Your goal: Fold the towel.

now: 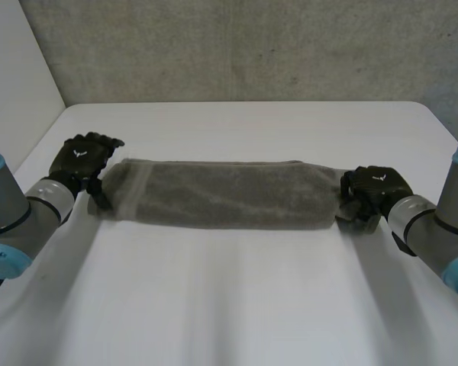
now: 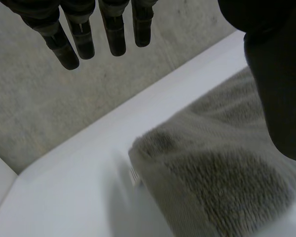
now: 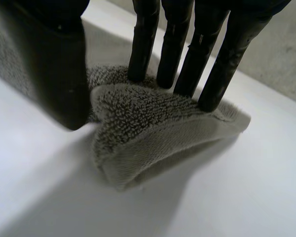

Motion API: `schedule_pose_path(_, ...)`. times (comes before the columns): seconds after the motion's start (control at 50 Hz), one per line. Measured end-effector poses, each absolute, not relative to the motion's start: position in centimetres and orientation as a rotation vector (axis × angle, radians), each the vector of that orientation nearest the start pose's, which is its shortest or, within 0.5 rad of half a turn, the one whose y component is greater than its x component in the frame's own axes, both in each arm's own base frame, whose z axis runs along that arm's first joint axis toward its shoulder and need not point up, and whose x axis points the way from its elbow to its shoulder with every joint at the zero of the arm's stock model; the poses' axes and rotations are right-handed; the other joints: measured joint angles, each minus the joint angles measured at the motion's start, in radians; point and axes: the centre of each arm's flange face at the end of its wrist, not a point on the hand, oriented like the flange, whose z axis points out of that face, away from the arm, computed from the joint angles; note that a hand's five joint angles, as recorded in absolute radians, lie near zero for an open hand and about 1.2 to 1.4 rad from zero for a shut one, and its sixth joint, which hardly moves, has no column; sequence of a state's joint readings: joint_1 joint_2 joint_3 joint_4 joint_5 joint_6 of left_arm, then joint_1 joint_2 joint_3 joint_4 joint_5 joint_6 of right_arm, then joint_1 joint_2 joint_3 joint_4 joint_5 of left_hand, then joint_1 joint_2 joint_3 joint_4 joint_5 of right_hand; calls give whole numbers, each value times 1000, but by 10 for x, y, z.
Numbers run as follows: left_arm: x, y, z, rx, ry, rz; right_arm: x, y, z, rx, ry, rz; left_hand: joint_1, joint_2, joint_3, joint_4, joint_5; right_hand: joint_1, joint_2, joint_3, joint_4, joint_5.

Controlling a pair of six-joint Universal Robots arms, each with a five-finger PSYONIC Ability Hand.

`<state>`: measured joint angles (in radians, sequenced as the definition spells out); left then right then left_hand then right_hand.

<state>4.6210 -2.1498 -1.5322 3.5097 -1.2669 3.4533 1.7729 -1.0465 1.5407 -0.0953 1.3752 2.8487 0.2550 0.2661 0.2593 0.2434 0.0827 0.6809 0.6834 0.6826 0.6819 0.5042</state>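
Observation:
The grey towel (image 1: 221, 194) lies across the white table (image 1: 237, 297) as a long folded strip. My left hand (image 1: 82, 158) hovers at its left end, open. In the left wrist view its straight fingers (image 2: 113, 29) hang above the table beyond the towel's end (image 2: 222, 182), and the thumb (image 2: 281, 74) is over the cloth. My right hand (image 1: 374, 187) is at the right end. There its fingers (image 3: 177, 49) press the top of the end of the towel (image 3: 148, 123) and the thumb (image 3: 54, 64) closes in from the side. The end bulges, pinched and slightly raised.
A grey wall (image 1: 252, 46) runs behind the table's far edge, and a white panel (image 1: 15, 69) stands at the far left. Bare tabletop spreads in front of the towel, between both arms.

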Motion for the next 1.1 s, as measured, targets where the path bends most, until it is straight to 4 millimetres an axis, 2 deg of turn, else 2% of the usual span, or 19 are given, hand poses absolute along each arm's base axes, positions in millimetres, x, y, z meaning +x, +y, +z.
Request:
schedule_pose_path(0.1, -193, -377, 129, 798, 2367, -2054, 216, -331, 131, -768, 2459, -1660, 47, 42, 45, 58, 53, 343, 344, 328, 338, 343)
schedule_pose_path(0.16, -193, -380, 121, 802, 2377, -2040, 210, -338, 128, -763, 2501, -1677, 82, 72, 76, 93, 84, 525, 514, 466, 511, 512)
schedule_pose_path(0.22, -194, -381, 116, 810, 2381, -2031, 201, -343, 130, -761, 2540, -1715, 149, 138, 143, 162, 151, 572, 556, 504, 557, 558)
schedule_pose_path(0.28, -195, -381, 113, 820, 2383, -2021, 194, -345, 136, -769, 2562, -1753, 247, 232, 239, 261, 248, 506, 497, 492, 504, 507)
schedule_pose_path(0.36, -197, -379, 106, 839, 2393, -2002, 189, -343, 143, -782, 2575, -1784, 407, 394, 401, 421, 400, 213, 214, 214, 218, 220)
schedule_pose_path(0.44, -199, -378, 100, 857, 2402, -1986, 188, -338, 144, -783, 2580, -1778, 433, 422, 427, 446, 428, 75, 88, 83, 85, 75)
schedule_pose_path(0.54, -201, -377, 97, 873, 2404, -1974, 188, -332, 141, -776, 2589, -1747, 470, 455, 460, 479, 458, 58, 64, 56, 57, 43)
schedule_pose_path(0.62, -201, -376, 96, 881, 2401, -1970, 187, -329, 137, -773, 2599, -1722, 645, 634, 643, 661, 613, 51, 61, 46, 50, 34)
schedule_pose_path(0.74, -201, -376, 96, 884, 2401, -1968, 185, -329, 134, -770, 2611, -1709, 757, 754, 761, 775, 693, 57, 68, 54, 59, 46)
schedule_pose_path(0.8, -201, -375, 95, 884, 2404, -1965, 184, -329, 133, -773, 2616, -1706, 837, 835, 845, 860, 765, 185, 186, 172, 173, 177)
schedule_pose_path(0.84, -201, -375, 95, 886, 2407, -1962, 184, -331, 132, -778, 2620, -1707, 935, 936, 949, 962, 847, 478, 484, 460, 476, 465)
schedule_pose_path(0.86, -201, -375, 94, 886, 2407, -1961, 183, -331, 131, -779, 2621, -1708, 952, 954, 968, 980, 864, 552, 558, 526, 550, 551)
schedule_pose_path(0.92, -201, -373, 94, 887, 2413, -1958, 180, -335, 132, -788, 2628, -1726, 1019, 1028, 1047, 1055, 928, 632, 631, 626, 655, 635)
schedule_pose_path(0.98, -202, -371, 97, 888, 2415, -1958, 171, -345, 137, -810, 2644, -1776, 988, 991, 1008, 1023, 924, 634, 631, 653, 658, 635)
schedule_pose_path(1.0, -203, -370, 100, 889, 2411, -1964, 165, -350, 139, -822, 2654, -1802, 888, 885, 905, 921, 869, 636, 631, 655, 658, 635)
schedule_pose_path(1.1, -206, -361, 121, 896, 2375, -2009, 132, -374, 157, -926, 2719, -1938, 211, 207, 205, 219, 215, 643, 631, 657, 658, 635)
